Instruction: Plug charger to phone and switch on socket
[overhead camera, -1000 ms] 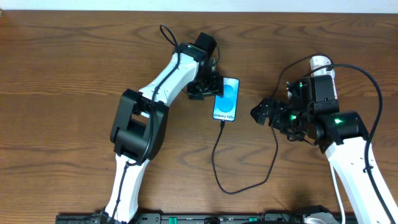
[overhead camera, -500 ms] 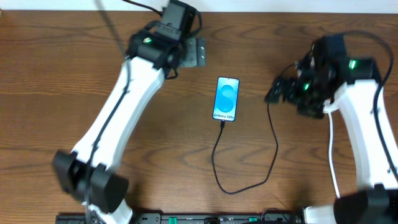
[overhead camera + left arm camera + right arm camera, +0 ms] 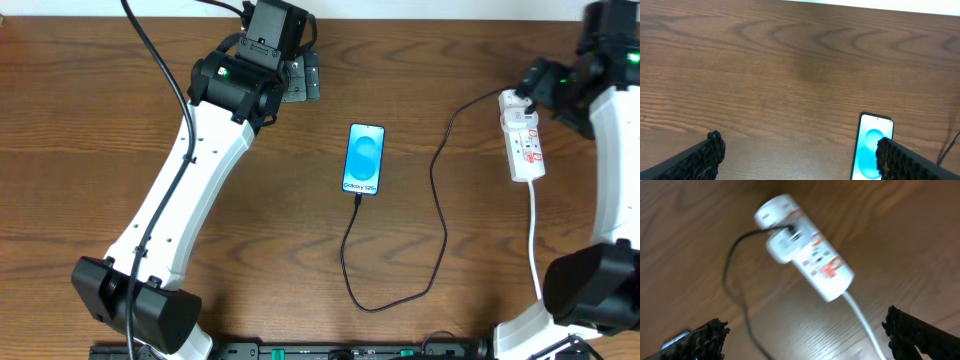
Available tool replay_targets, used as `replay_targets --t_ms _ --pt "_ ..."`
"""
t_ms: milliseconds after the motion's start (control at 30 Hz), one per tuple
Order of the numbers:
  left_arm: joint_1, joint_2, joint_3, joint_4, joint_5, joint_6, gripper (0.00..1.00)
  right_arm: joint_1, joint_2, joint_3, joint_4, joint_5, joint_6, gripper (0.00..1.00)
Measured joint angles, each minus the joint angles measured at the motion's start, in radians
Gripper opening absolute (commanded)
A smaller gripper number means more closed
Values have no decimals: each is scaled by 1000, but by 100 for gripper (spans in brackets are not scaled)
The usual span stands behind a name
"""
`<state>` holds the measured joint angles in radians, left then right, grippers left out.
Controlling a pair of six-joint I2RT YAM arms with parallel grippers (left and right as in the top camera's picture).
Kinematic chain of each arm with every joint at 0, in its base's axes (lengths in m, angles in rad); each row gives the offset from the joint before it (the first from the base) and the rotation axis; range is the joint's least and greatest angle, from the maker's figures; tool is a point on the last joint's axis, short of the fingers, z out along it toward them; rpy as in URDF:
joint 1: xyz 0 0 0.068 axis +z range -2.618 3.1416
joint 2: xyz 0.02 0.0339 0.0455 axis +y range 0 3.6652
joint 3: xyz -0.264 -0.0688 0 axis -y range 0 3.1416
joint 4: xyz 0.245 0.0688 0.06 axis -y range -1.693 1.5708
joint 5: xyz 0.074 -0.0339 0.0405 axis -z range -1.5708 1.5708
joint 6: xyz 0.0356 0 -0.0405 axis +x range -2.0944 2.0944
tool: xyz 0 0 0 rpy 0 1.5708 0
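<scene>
The phone lies face up mid-table, its blue screen lit, also seen in the left wrist view as the phone by the right finger. The charger, a thin black cable, runs from the phone's near edge in a loop to the far end of the socket. In the right wrist view the socket is blurred, with the charger leaving a white plug block. My left gripper hangs open, behind and left of the phone. My right gripper is open above the socket's far end.
The socket's white cord trails toward the front edge on the right. A black rail with cables runs along the front. The left arm stretches diagonally over the left half of the table.
The left gripper left the phone, rose toward the back and opened. The right arm pulled back to the far right, uncovering the socket. Phone and cable stayed put.
</scene>
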<state>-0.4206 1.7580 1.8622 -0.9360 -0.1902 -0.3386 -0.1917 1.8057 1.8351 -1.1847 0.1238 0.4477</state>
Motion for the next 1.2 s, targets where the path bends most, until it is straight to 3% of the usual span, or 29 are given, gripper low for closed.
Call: replay_targets --t_ms 433,700,1200 --pt "0 0 0 0 0 0 97 -157 270 0 19 -8 19 99" --pt "0 0 0 0 0 0 97 -272 321 0 76 -116 8 99" --pt "0 0 0 0 0 0 97 -280 446 0 178 -200 -37 99"
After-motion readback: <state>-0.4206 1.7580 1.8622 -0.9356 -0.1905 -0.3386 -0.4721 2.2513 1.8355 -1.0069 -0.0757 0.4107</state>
